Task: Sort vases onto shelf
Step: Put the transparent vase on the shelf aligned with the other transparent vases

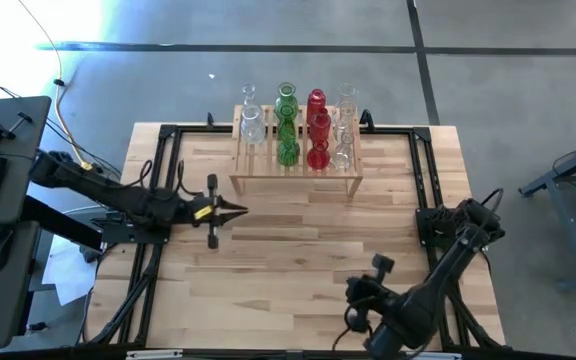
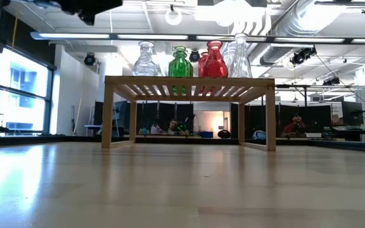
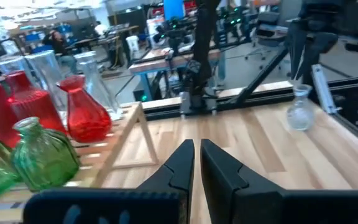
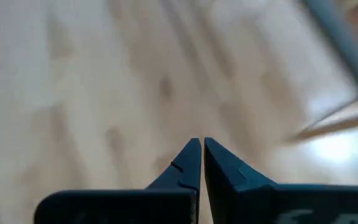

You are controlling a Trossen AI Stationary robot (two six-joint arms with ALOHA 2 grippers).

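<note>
One clear vase [image 3: 300, 109] spotted upright off the shelf [image 1: 298, 182], seemingly rightward of left gripper [image 3: 197, 144]. Found its jaws together, right gripper's [image 4: 201, 142] too.

Looks like a big open robotics lab or workshop: exposed ceiling ducts [image 2: 309, 25], strip lights [image 2: 170, 37], workbenches [image 2: 334, 134] with gear, concrete floor [image 1: 268, 60] round the plank table [image 1: 298, 260].

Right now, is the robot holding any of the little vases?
No. Both the left gripper and right gripper are shut on nothing; all the vases but one clear one stand on the shelf.

Plank tabletop [image 1: 298, 250], grey floor [image 1: 268, 40]
</note>
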